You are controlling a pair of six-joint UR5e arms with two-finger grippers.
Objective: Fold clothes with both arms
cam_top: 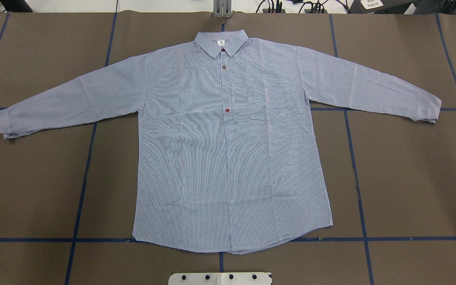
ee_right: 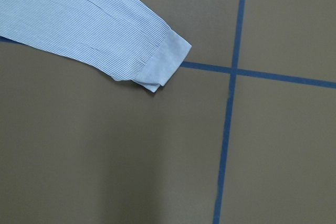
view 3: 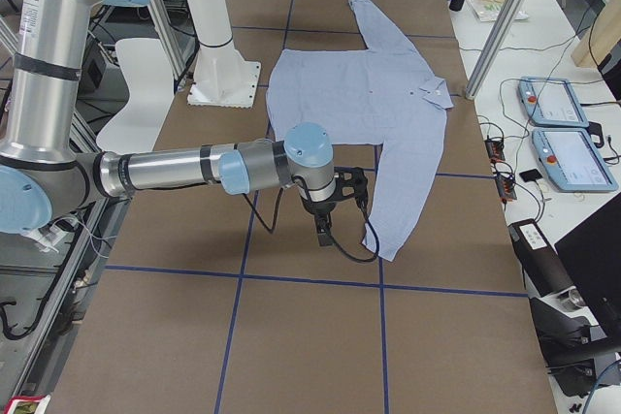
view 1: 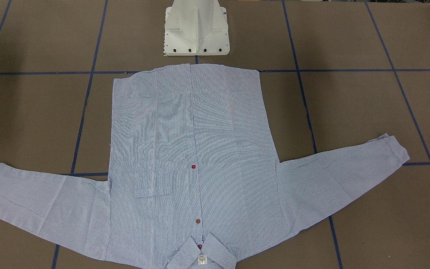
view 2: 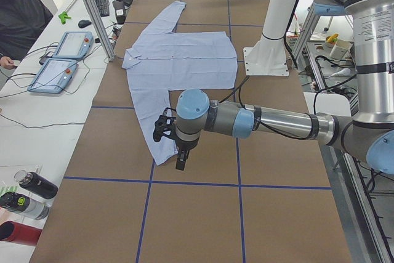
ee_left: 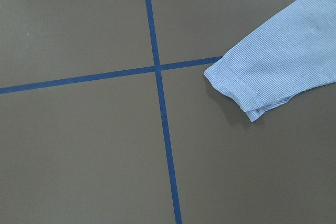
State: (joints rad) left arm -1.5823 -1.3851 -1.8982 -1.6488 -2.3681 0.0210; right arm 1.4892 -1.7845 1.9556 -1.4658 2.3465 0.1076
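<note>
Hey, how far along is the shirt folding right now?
Done: the shirt lies spread flat, front up, sleeves out. In hand: nothing; the left gripper hangs by one cuff, the right gripper by the other cuff, both open above the table. Left: every fold.

The shirt (cam_top: 228,150) lies flat on the table (cam_top: 34,178). In the overhead view its collar (cam_top: 221,41) is at 12 o'clock, one sleeve (cam_top: 73,99) reaches to 9, the other sleeve (cam_top: 370,89) to 3, and the white stand's base (cam_top: 220,278) sits at 6.
</note>
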